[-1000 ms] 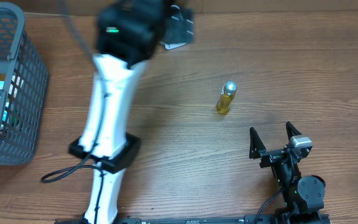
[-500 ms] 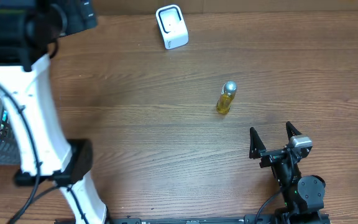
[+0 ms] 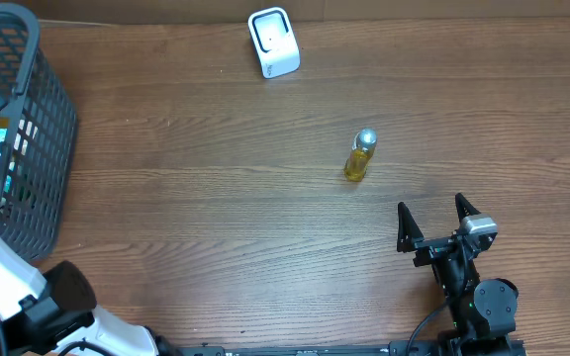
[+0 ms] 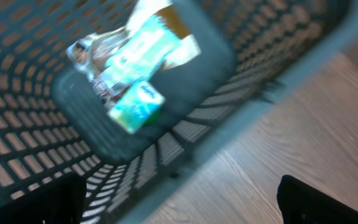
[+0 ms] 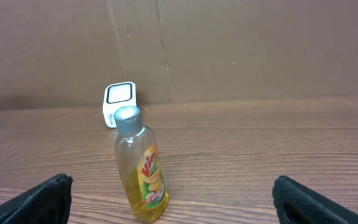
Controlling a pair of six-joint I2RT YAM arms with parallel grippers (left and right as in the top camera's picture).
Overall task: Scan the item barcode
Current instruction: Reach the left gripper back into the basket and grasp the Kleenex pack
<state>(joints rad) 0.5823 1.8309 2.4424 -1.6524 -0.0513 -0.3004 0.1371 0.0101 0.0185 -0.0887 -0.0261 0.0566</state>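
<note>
The right hand (image 3: 430, 205) was held still above the near right edge of the table (image 3: 216, 198), its two dark fingers spread wide and holding nothing. Ahead of it, standing apart from it, was a small upright bottle (image 3: 360, 158) of yellow liquid with a silver cap and a red and yellow label. Farther back, near the table's far edge, stood a white barcode scanner (image 3: 273, 42), well apart from the bottle. A brown cardboard wall (image 5: 241, 50) rose behind the scanner. The left hand (image 4: 179, 202) hung over the rim of a grey mesh basket (image 3: 43, 148) at the far left of the table, its fingers likewise wide apart and empty. At the basket's bottom lay a few green and white packets (image 4: 135, 106), blurred in the wrist view.
</note>
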